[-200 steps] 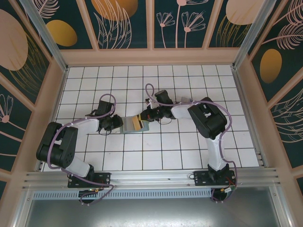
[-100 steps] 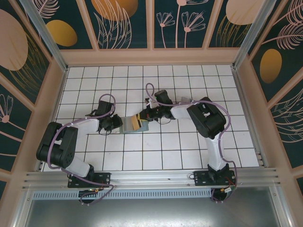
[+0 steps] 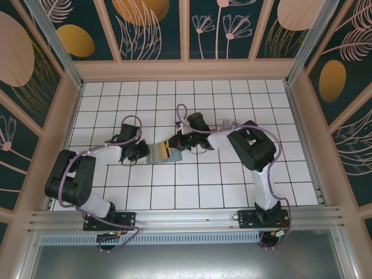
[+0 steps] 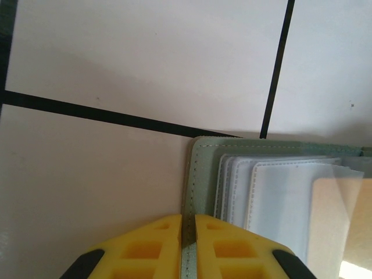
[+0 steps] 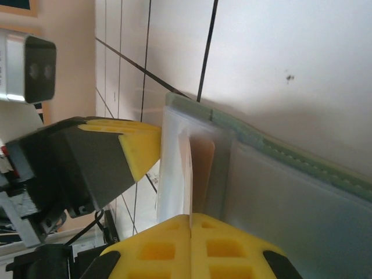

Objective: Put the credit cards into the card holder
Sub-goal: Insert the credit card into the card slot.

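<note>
The sage-green card holder [image 3: 158,154] lies open on the white tiles between both arms. In the left wrist view its stitched green edge [image 4: 203,168] runs between my yellow pads, and my left gripper [image 4: 188,226] is shut on that edge; from above, the left gripper [image 3: 143,153] sits at the holder's left side. My right gripper [image 3: 176,144] is at the holder's right side. In the right wrist view the right gripper [image 5: 190,224] pinches a thin credit card, raised edge-on, with tan-orange behind it. The credit card shows inside the holder.
The tiled floor [image 3: 232,174] stretches wide to the right and front of the holder. Wooden walls [image 3: 186,70] enclose it on three sides. The left gripper's yellow finger [image 5: 139,151] stands close to the raised card.
My left jaws have closed down on the holder's green edge. The right gripper has edged a little to the left, still pinching the card.
</note>
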Robot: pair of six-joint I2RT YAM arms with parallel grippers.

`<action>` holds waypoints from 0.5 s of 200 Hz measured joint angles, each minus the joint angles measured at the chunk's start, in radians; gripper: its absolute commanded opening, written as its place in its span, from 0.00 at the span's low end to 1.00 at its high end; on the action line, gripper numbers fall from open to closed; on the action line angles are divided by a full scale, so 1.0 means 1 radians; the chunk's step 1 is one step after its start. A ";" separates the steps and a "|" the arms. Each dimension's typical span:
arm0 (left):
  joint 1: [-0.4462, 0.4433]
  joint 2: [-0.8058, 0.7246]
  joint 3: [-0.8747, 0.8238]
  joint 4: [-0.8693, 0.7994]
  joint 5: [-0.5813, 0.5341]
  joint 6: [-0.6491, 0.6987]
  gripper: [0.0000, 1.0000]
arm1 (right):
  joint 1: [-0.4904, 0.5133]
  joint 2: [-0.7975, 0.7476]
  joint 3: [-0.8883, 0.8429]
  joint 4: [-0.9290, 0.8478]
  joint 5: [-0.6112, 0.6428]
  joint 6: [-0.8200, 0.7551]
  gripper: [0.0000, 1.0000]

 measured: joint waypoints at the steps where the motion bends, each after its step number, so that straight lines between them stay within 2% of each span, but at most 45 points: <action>1: 0.000 0.000 0.000 0.000 0.000 0.000 0.14 | 0.000 0.000 -0.001 0.001 0.001 0.001 0.00; 100: 0.000 0.005 0.000 0.008 0.007 0.000 0.13 | 0.039 -0.025 -0.093 0.143 0.128 0.086 0.00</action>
